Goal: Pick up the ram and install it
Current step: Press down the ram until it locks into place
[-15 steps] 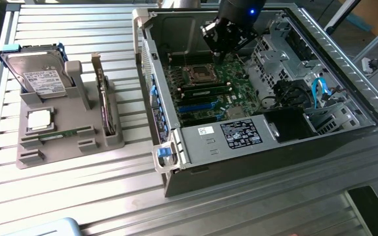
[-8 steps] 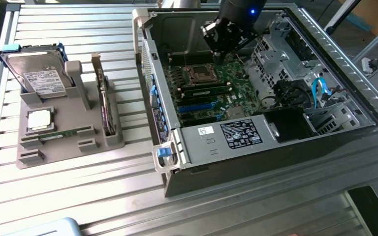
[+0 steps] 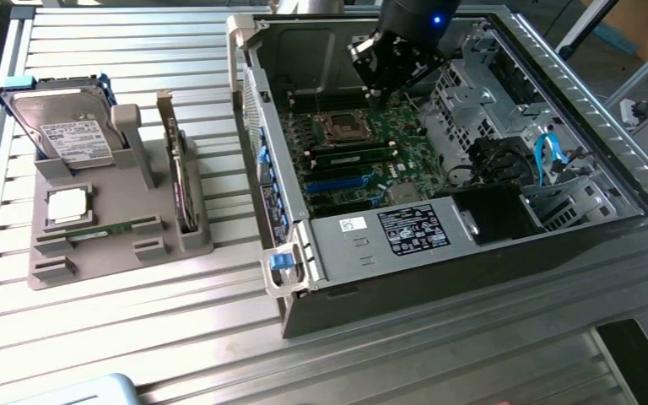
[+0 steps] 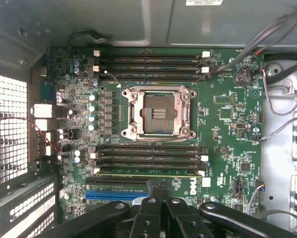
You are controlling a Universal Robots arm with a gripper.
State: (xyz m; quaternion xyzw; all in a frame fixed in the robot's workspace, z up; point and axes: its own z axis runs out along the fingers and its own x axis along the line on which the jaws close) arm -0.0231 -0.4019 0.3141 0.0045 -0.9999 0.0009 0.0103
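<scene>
Slatted desk point(image 3: 132, 321), open PC case point(image 3: 301, 278). Claw point(image 4: 159, 201) pinched together over the board point(image 4: 222, 129), ram point(image 4: 148, 171) seated just below it. Pressing crooked could crack a slot.

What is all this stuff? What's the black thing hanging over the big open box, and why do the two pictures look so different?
The black thing is a robot arm's gripper, which works as its hand. It hangs with its fingers shut over an open grey metal computer case. It holds nothing. One picture comes from a camera off to the side. The other comes from a camera on the robot's wrist and looks at the green motherboard, the computer's main board. On the ribbed metal table, a grey plastic tray holds a silver hard drive and a thin green ram stick.
</scene>
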